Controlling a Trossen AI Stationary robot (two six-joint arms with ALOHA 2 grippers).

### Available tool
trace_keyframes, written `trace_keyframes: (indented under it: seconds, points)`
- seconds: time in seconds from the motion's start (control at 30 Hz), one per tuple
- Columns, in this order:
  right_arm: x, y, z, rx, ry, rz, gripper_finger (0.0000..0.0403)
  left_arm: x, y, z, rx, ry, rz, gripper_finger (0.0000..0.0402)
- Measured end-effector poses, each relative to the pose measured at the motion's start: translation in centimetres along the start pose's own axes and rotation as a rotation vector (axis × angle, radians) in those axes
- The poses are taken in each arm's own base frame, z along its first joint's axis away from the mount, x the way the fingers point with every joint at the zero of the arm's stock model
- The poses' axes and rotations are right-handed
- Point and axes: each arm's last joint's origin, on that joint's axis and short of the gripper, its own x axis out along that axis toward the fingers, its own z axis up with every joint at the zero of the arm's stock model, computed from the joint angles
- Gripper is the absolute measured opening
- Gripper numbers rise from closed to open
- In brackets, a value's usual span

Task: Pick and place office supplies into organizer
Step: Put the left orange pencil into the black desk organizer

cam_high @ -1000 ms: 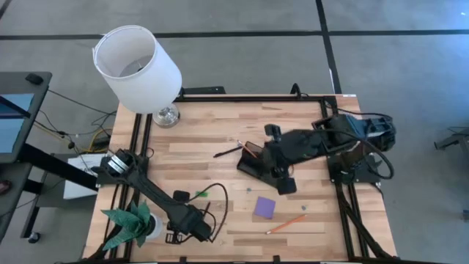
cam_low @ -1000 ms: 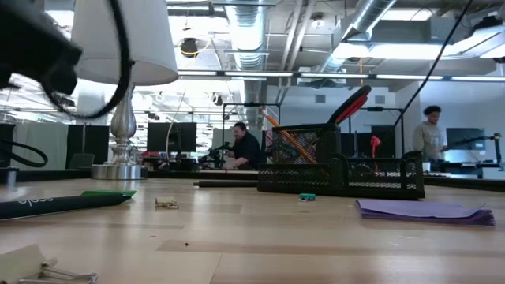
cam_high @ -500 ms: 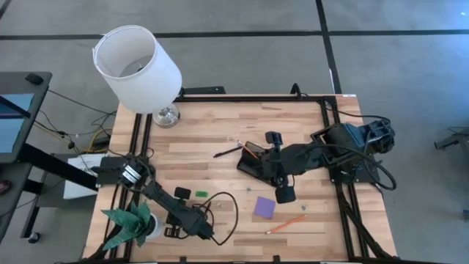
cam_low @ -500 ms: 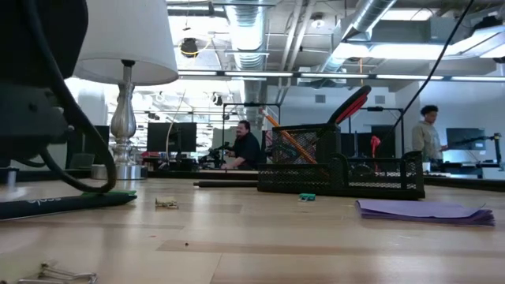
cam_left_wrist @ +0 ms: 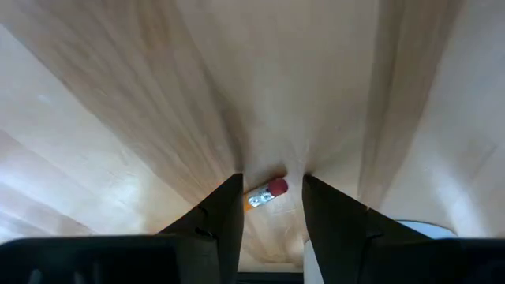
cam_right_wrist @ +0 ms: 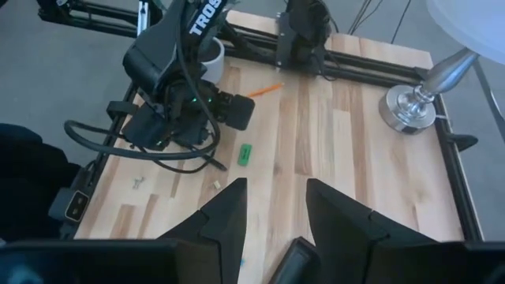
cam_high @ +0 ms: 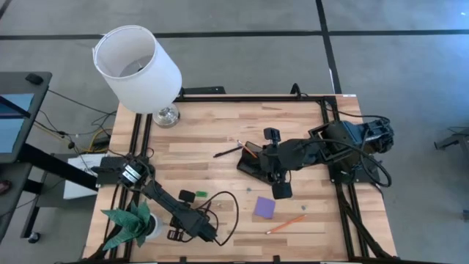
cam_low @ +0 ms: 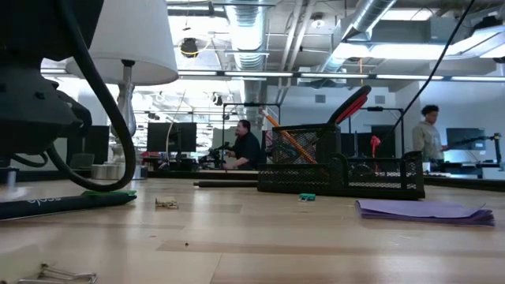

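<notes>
**Inspector:** Organizer sits right of the worktop's centre. In the low view its taller back section holds the red-handled scissors and an orange pencil, both standing tilted.

**Clerk:** Loose supplies?

**Inspector:** Purple note pad lies toward the near edge, apart from the organizer. An orange pencil lies just beyond it, nearer that edge. A green piece lies left of centre; a black pen lies off the organizer's far-left corner.

**Clerk:** Grippers?

**Inspector:** Right gripper hangs over the organizer, fingers apart, nothing between them. Left gripper is low at the near-left edge, beside the paper plant.

**Clerk:** Anything only one view shows?

**Inspector:** The left wrist view alone shows a pencil's eraser end between the parted fingers; whether they touch it, I cannot tell. The lamp stands at the far-left corner.
</notes>
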Motion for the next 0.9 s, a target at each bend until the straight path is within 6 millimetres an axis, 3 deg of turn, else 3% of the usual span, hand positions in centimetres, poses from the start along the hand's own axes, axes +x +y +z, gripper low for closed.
trace_keyframes:
  seconds: [0.4, 0.77, 0.9]
  points:
    - [0.0, 0.2, 0.0, -0.005, 0.001, 0.012, 0.0129, 0.4, 1.1, 0.4, 0.015, 0.007, -0.069, 0.0111]
    - [-0.4, 1.6, -0.1, -0.038, -0.004, 0.047, 0.0129, 1.3, 1.6, 0.1, 0.040, 0.068, -0.082, 0.0011]
    - [-0.4, 1.7, -0.1, -0.039, -0.004, 0.048, 0.0129, 1.3, 1.7, 0.1, 0.056, 0.066, -0.066, 0.0006]
